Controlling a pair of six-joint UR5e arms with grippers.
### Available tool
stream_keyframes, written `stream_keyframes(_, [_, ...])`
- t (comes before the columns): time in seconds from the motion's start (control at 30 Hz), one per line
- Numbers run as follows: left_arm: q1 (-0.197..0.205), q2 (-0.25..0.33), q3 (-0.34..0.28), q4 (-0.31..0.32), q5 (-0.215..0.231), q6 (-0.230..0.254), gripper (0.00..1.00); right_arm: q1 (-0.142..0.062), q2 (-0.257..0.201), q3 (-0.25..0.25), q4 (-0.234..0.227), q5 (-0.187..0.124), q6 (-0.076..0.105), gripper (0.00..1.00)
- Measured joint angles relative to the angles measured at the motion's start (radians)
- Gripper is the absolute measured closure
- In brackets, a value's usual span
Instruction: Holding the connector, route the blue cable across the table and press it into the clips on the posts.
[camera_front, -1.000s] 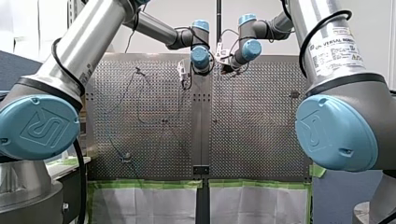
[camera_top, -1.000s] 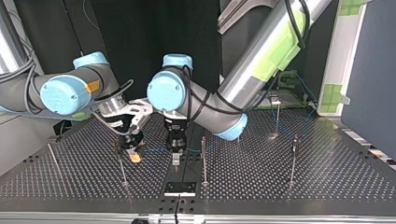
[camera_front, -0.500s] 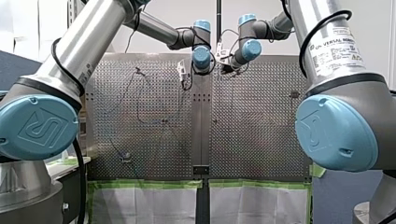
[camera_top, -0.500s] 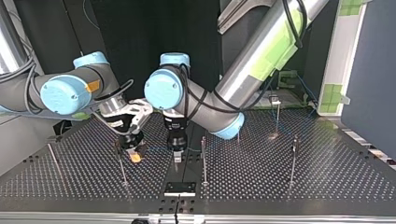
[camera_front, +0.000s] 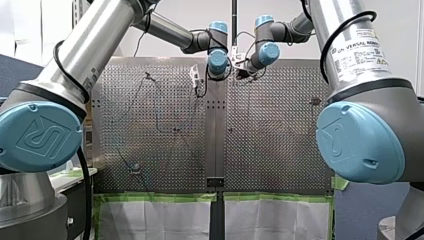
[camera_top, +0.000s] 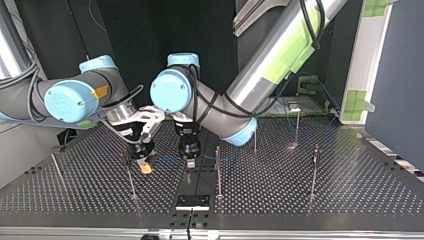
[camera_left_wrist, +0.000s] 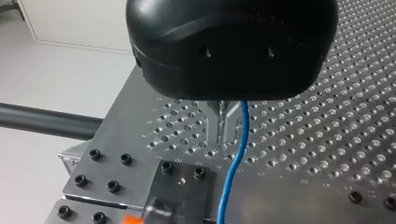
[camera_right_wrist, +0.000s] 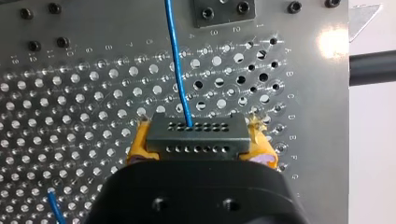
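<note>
Your right gripper (camera_right_wrist: 200, 140) clamps its jaws on the connector (camera_right_wrist: 196, 127), blue cable (camera_right_wrist: 176, 60) trailing. At its three o'clock in the top view hangs your left gripper (camera_top: 190, 162), jaws unreadable.

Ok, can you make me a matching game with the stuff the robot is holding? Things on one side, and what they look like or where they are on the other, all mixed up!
Things
1. connector
2. blue cable
3. pads of my right gripper
4. table

Descriptions
A. yellow
B. shiny metal, lying under everything else
C. dark block clamped between the pads
D. thin line running out of the connector

Pairs: 1-C, 2-D, 3-A, 4-B
</note>
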Motion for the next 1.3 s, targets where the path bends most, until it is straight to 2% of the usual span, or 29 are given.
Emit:
stream_keyframes(0.17, [-0.005, 0.000, -0.034, 0.022, -0.019, -0.001, 1.00, -0.002, 0.001, 0.011, -0.001, 0.006, -0.014, 1.00])
stream_keyframes(0.33, [-0.014, 0.000, -0.078, 0.058, -0.033, -0.001, 1.00, -0.002, 0.003, 0.046, -0.012, 0.019, -0.035, 1.00])
stream_keyframes(0.47, [-0.015, 0.000, -0.110, 0.089, -0.049, -0.002, 1.00, -0.001, 0.005, 0.085, -0.046, 0.023, -0.037, 1.00])
stream_keyframes(0.67, [-0.015, 0.000, -0.169, 0.148, -0.047, -0.002, 1.00, 0.001, 0.020, 0.152, -0.109, 0.029, -0.040, 1.00])
stream_keyframes(0.97, [0.001, -0.009, -0.259, 0.238, -0.019, -0.002, 1.00, -0.005, 0.083, 0.218, -0.129, 0.036, -0.051, 1.00])
stream_keyframes(1.13, [0.005, -0.049, -0.310, 0.289, 0.014, -0.009, 1.00, -0.004, 0.089, 0.230, -0.134, 0.040, -0.052, 1.00])
stream_keyframes(1.3, [0.006, -0.092, -0.355, 0.334, 0.028, -0.024, 1.00, -0.005, 0.090, 0.235, -0.136, 0.039, -0.056, 1.00])
